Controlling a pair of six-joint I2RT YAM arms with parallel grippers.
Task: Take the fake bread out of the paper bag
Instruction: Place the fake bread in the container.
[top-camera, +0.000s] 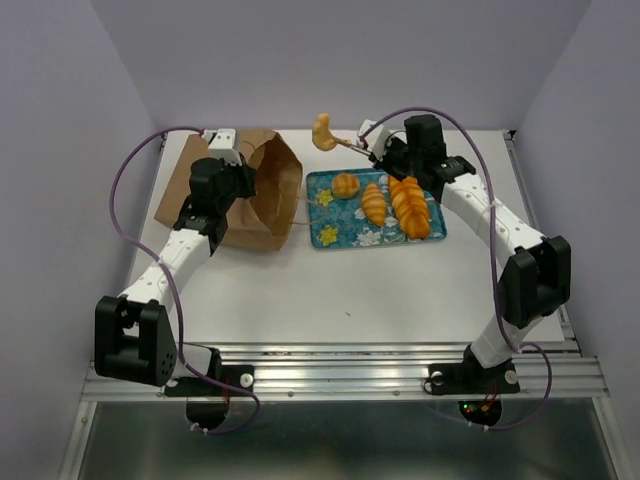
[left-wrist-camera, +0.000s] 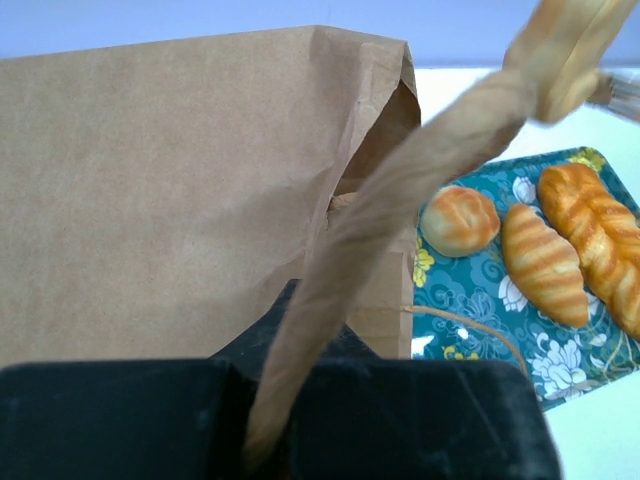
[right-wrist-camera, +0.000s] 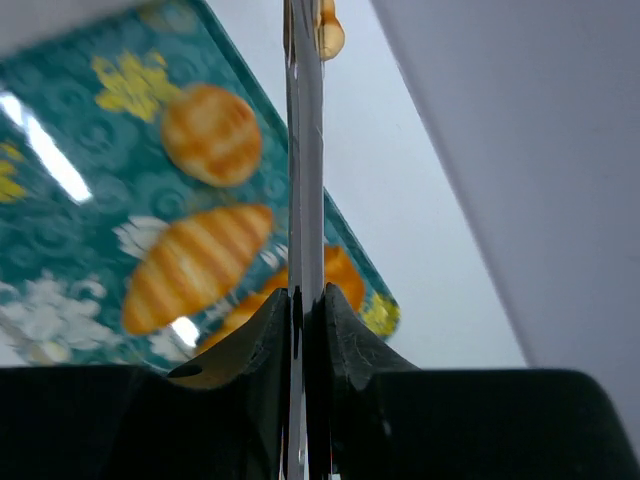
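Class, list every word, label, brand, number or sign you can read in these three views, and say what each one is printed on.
None can be read in any view.
The paper bag is plain brown.
The tray bears only a floral pattern.
The fake bread, the arms and the thin metal tool in the right gripper show no lettering.
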